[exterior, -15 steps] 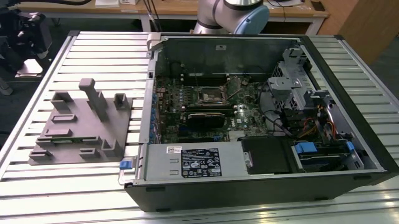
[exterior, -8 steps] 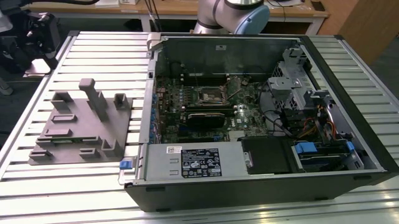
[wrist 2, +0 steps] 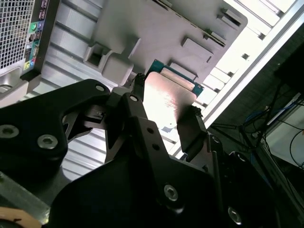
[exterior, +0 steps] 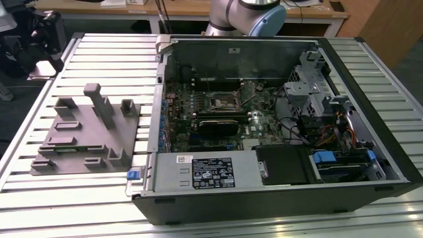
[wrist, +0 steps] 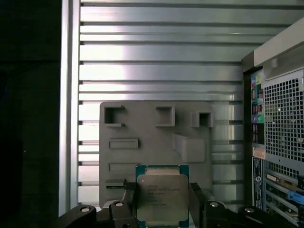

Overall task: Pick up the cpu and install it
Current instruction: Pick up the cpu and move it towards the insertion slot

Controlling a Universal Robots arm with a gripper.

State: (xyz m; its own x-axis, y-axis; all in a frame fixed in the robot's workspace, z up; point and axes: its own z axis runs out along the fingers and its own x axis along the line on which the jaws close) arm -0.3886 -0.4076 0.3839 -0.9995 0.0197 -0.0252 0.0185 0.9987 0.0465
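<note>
You've got the small square silver-topped cpu (wrist: 162, 197) pinched by opposite edges in your black gripper (wrist: 162, 205), over the grey moulded fixture (wrist: 152, 137), with the black-framed motherboard socket (exterior: 221, 101) away toward the exterior view's right.

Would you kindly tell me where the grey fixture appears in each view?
Exterior view: the grey fixture is on the exterior view's left, beside the computer case.
Second wrist view: the grey fixture lies beyond the cpu, near the computer case's ports.
First wrist view: the grey fixture likewise lies beyond the cpu.
Shared landmark: the computer case.
</note>
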